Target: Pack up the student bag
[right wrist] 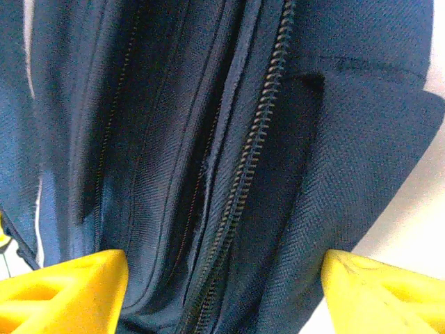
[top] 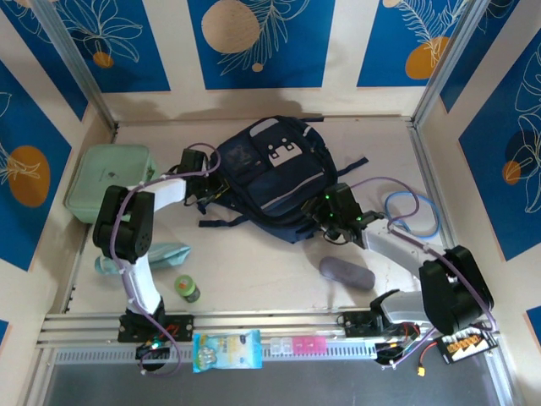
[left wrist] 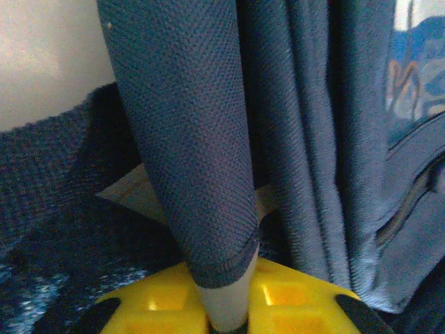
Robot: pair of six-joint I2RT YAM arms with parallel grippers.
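Bag (top: 279, 182) lies flat at the far middle of the surface (top: 254, 262), patch side up, with one arm at each side of it. At its left edge the left gripper (left wrist: 226, 298) is clenched on a narrow fold of the bag's navy mesh fabric; the fold stands up from between the yellow fingers (left wrist: 292, 296), and more navy folds hang just right of it. At the bag's near right corner the right gripper (right wrist: 222, 278) stands released, its two yellow fingers wide apart on either side of the fabric. A dark zip (right wrist: 243, 174) runs between them, from near to far. Whether those fingers touch the cloth I cannot tell.

Left of the bag, against the left wall, sits a mint green case (top: 110, 182). Nearer, beside the left arm, lie a teal pouch (top: 165, 254) and a small green jar (top: 188, 289). Right of the bag a blue cable loop (top: 412, 211) lies near the right wall, and a grey oval case (top: 345, 272) lies near the right arm. On the rail at the near edge rest a pale blue packet (top: 226, 349) and a pink and white box (top: 296, 345).
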